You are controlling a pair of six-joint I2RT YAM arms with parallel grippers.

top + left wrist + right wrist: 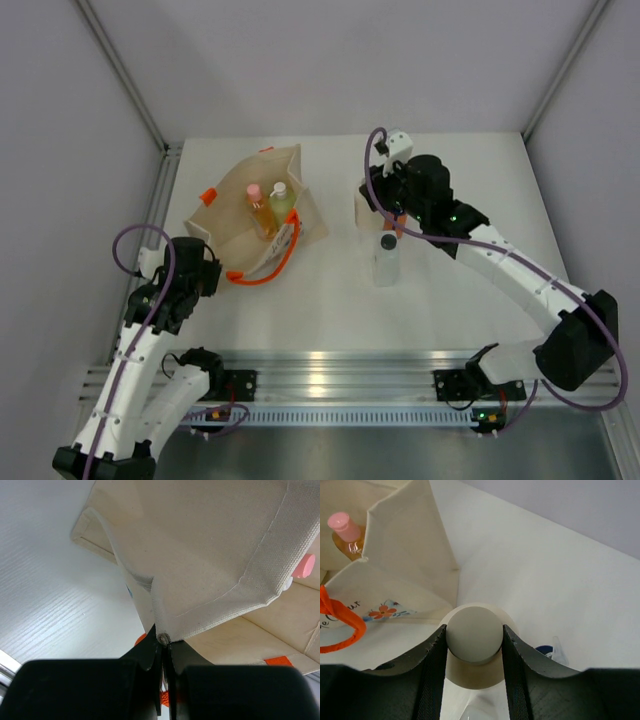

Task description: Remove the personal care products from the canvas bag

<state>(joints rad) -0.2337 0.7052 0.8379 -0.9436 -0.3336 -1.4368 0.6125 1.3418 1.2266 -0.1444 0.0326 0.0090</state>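
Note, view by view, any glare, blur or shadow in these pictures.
Top view: glare on the metal rail; the bag casts a faint shadow. Left wrist: canvas weave crisp, left fingers featureless black. Right wrist: right fingers dark, cream bottle evenly lit.

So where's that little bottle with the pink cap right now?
The pink-capped bottle stands inside the canvas bag on the left side of the table in the top view, next to the yellow-green bottle.

Overhead looks down; wrist views close, all sharing canvas bag (222, 210).
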